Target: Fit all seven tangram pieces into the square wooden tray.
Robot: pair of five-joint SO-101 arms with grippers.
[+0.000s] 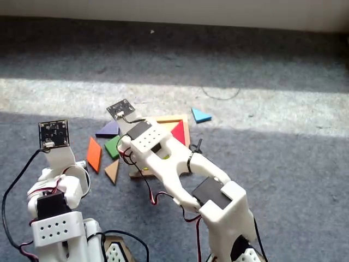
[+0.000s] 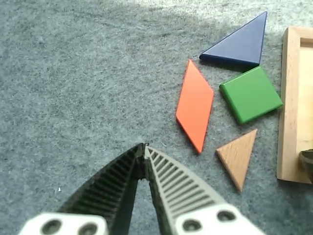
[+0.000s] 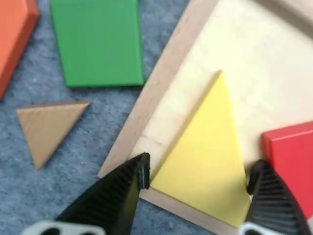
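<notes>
The square wooden tray lies mid-table with my right arm over it. A yellow triangle lies flat in the tray's corner, and a red piece sits beside it. My right gripper is open, one finger at each side of the yellow triangle. Beside the tray on the carpet lie a green square, an orange parallelogram, a dark blue triangle and a tan triangle. My left gripper is shut and empty, just short of the orange parallelogram. A light blue triangle lies beyond the tray.
Everything rests on grey carpet, with a sunlit band across the far side. Cables hang from the right arm near the tray's near edge. Open carpet spreads to the left of the loose pieces.
</notes>
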